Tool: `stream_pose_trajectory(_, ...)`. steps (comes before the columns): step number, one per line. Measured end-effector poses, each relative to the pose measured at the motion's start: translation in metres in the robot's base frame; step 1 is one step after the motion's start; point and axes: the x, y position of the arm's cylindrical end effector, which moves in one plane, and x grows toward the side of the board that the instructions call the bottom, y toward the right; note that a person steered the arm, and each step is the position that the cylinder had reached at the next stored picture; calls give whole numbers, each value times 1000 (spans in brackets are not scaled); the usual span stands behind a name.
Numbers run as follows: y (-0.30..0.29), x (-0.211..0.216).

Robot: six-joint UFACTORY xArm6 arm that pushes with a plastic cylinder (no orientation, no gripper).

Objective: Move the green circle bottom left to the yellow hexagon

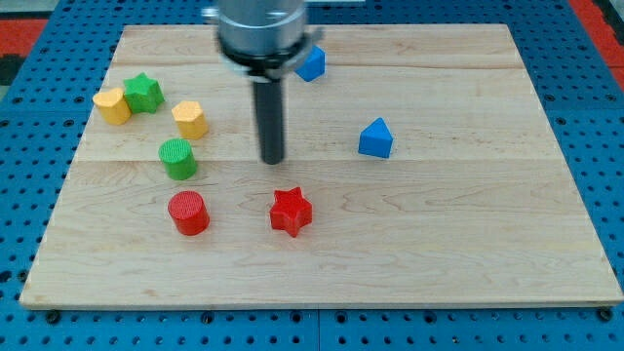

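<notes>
Green circle (pixel 177 158) sat left of centre, just below-left of yellow hexagon (pixel 189 119), nearly touching. It looked light, rigid, smooth-sided, so likely to slide or spin; I'd push its curved side dead-centre. My tip (pixel 273 159) stood well to its right, behind red star (pixel 291 212). No claw, just a rod.

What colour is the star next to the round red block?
Red. The star sits to the view's right of the red circle, clear in the camera view.
</notes>
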Motion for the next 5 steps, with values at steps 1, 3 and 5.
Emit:
stream_pose_trajectory(1,-45,0)
stream_pose_trajectory(3,-60,-18)
stream_pose_trajectory(5,-114,-29)
